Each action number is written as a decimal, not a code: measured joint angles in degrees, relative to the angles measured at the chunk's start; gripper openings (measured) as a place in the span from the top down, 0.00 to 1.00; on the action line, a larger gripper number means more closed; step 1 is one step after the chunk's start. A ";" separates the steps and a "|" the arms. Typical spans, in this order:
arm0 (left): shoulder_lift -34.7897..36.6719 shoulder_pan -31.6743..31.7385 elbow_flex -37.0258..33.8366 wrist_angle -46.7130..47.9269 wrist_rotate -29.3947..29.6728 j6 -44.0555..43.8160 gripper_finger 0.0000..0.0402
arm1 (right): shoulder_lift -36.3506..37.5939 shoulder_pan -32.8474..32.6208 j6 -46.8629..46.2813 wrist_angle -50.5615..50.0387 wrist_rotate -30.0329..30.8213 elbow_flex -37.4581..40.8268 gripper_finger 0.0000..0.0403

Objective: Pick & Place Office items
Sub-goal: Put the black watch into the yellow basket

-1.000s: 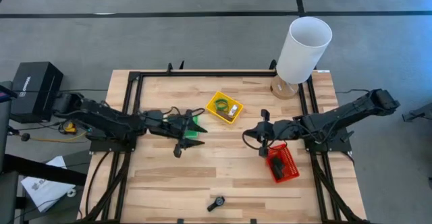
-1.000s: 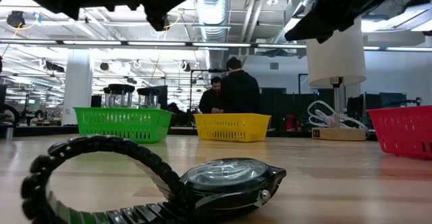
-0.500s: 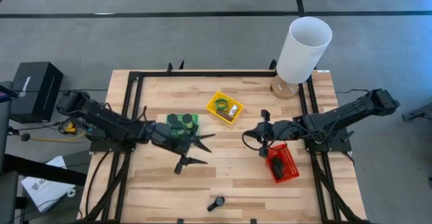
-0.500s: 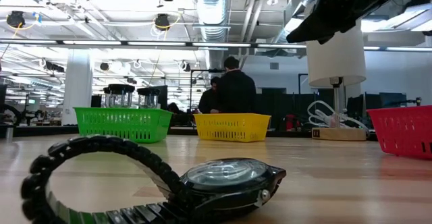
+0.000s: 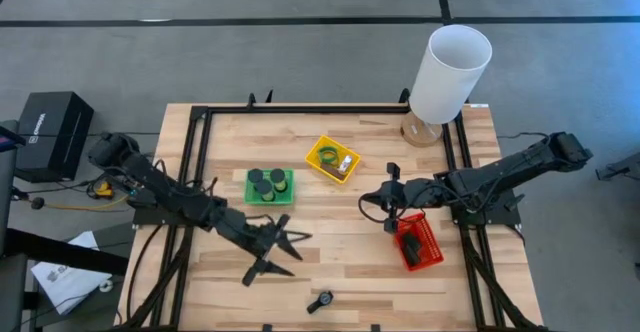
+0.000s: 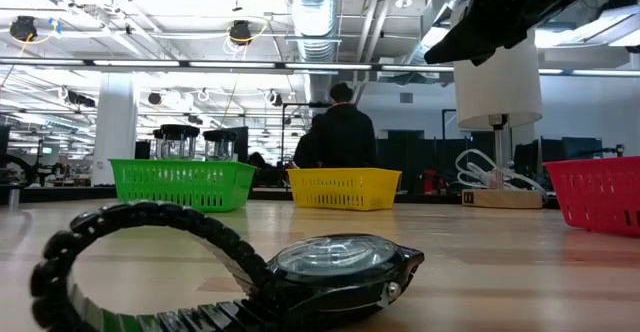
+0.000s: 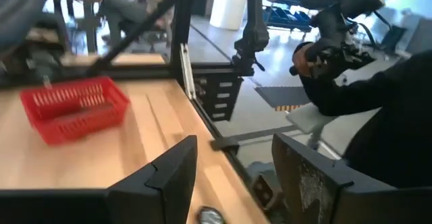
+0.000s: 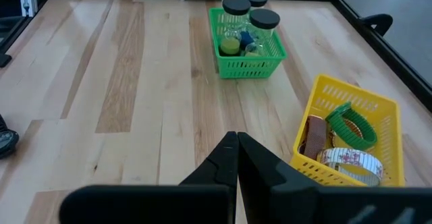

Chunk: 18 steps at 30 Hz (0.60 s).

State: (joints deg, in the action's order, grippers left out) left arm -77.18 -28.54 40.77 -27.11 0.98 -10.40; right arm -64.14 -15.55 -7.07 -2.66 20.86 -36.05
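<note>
Nearest the front edge of the table (image 5: 230, 292) lies the watch (image 5: 320, 301), alone on the bare wood and touching nothing; we judge it to be the one item left to sort, since we find no other loose piece on the boards. Just behind it and to the left, our left gripper (image 5: 268, 255) hangs over the wood with its fingers partly open and nothing between them, near the watch but not yet over it. Further back, the green tray (image 5: 270, 186) holds three black-lidded jars (image 5: 267, 180), so that part looks done. On the right side the red tray (image 5: 419, 242) has a dark item in it that we cannot identify. The right gripper (image 5: 391, 196) waits just beside that tray's inner corner, fingers pressed together on nothing, as its wrist view shows. Behind the centre sits the yellow tray (image 5: 333, 159) with a green band (image 8: 351, 125), a pale tape roll (image 8: 349, 163) and a brown oblong (image 8: 315, 135). At the far right corner stands the white cylinder (image 5: 450, 73), untouched. We judge the job nearly complete: the watch must still be grasped and dropped into a tray, though which tray we cannot tell.
</note>
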 joint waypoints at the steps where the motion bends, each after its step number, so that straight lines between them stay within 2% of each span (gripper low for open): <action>1: -0.66 -0.77 0.00 -0.26 1.03 -1.66 0.53 | 0.00 0.09 0.08 0.01 0.00 0.00 1.00; 4: -2.52 -2.31 0.00 -0.26 3.03 -7.31 0.53 | 0.00 0.90 4.27 0.45 -0.02 0.00 1.00; 9: -4.42 -4.09 0.03 -0.26 3.38 -15.45 0.53 | -0.02 3.16 21.01 4.27 0.15 0.00 1.00; 14: -5.33 -6.22 1.80 -0.24 5.41 -15.61 0.53 | -0.04 5.53 40.51 15.09 0.14 0.00 1.00; 18: -5.47 -6.94 3.24 0.36 8.49 -20.20 0.53 | -0.04 7.08 48.17 23.58 0.11 -0.09 1.00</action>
State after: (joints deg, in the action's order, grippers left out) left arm -82.65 -35.48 44.02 -26.75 9.47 -30.60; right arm -64.18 -8.47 41.10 20.92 20.97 -36.14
